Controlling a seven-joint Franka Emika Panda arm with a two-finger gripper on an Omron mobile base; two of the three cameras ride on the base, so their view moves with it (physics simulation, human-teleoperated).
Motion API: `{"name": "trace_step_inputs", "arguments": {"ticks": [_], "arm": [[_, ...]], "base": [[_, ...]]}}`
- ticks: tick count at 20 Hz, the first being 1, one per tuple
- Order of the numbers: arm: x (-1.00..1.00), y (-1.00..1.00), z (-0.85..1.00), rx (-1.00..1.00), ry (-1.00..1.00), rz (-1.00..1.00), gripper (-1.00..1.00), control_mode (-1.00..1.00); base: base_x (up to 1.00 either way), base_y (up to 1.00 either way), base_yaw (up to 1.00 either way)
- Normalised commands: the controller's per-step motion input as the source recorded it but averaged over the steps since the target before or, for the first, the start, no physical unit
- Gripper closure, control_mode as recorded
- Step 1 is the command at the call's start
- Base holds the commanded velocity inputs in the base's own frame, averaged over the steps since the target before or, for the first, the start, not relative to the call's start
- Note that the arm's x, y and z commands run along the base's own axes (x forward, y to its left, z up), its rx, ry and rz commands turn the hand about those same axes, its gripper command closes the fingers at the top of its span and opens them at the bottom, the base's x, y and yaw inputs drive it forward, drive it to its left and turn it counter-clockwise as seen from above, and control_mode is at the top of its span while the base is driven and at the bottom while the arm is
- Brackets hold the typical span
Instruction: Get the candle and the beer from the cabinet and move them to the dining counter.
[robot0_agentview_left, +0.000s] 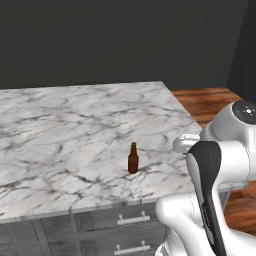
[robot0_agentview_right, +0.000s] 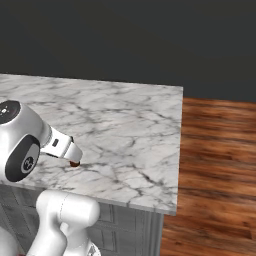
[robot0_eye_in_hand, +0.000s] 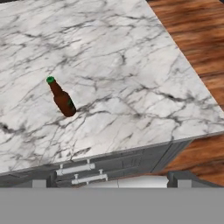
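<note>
Beer (robot0_agentview_left: 133, 159) stands upright on the marble table (robot0_agentview_left: 60, 125), near the front edge, above the grey drawers (robot0_agentview_left: 125, 220) with silver handles. Jaws are spread wide, nothing in them, well back from the bottle.

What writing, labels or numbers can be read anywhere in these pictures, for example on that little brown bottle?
None can be read.
The beer standing upright on the dining counter: its dark label is too small and blurred to show any words.
The drawers under the slab: plain grey fronts with silver handles, no markings.
The robot's white arm: no lettering that can be made out.
</note>
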Motion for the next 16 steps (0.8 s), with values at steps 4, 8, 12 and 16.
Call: {"name": "trace_step_inputs", "arguments": {"ticks": [4, 8, 12, 16], "arm": [[0.00, 0.00, 0.00, 0.00, 0.00, 0.00, -1.00, -1.00], [0.00, 0.00, 0.00, 0.00, 0.00, 0.00, -1.00, -1.00], [0.00, 0.00, 0.00, 0.00, 0.00, 0.00, -1.00, 1.00], [0.00, 0.00, 0.00, 0.00, 0.00, 0.00, -1.00, 1.00]], "base": [[0.00, 0.00, 0.00], [0.00, 0.00, 0.00], [0.00, 0.00, 0.00], [0.00, 0.00, 0.00]]}}
